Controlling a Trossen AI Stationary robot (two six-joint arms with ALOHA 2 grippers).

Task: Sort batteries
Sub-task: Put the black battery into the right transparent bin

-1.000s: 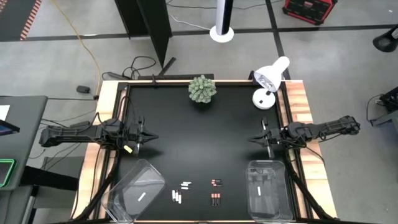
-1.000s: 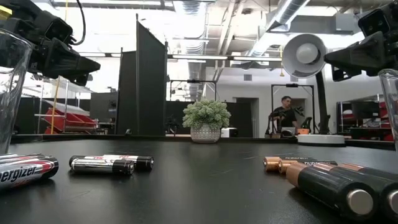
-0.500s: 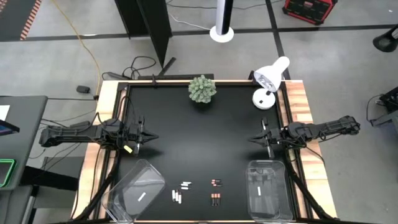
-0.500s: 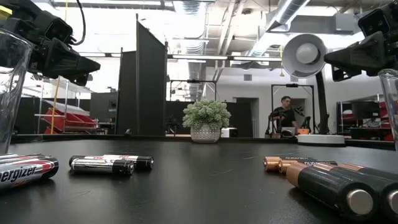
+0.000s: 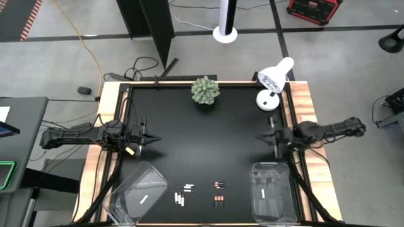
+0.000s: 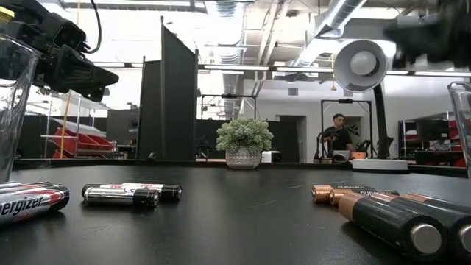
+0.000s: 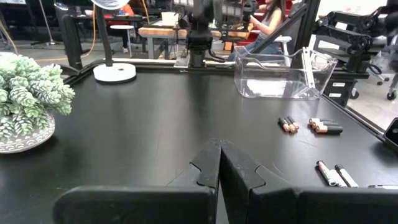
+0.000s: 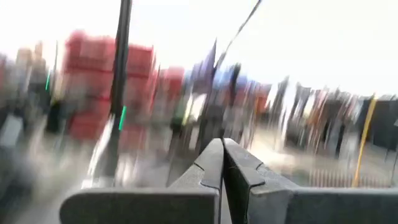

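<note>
Here, loose batteries [image 5: 218,202] lie at the table's near edge between two clear bins [image 5: 273,192]; both the left gripper [image 5: 153,139] and right gripper [image 5: 263,137] hover clenched, empty, and must open before descending squarely over one cell

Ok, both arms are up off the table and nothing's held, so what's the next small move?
Probably swing the right gripper, shut and empty, toward the dark copper-ended batteries lying loose between the two clear plastic bins, opening its fingers on the way. The left gripper waits shut at the table's left.
</note>
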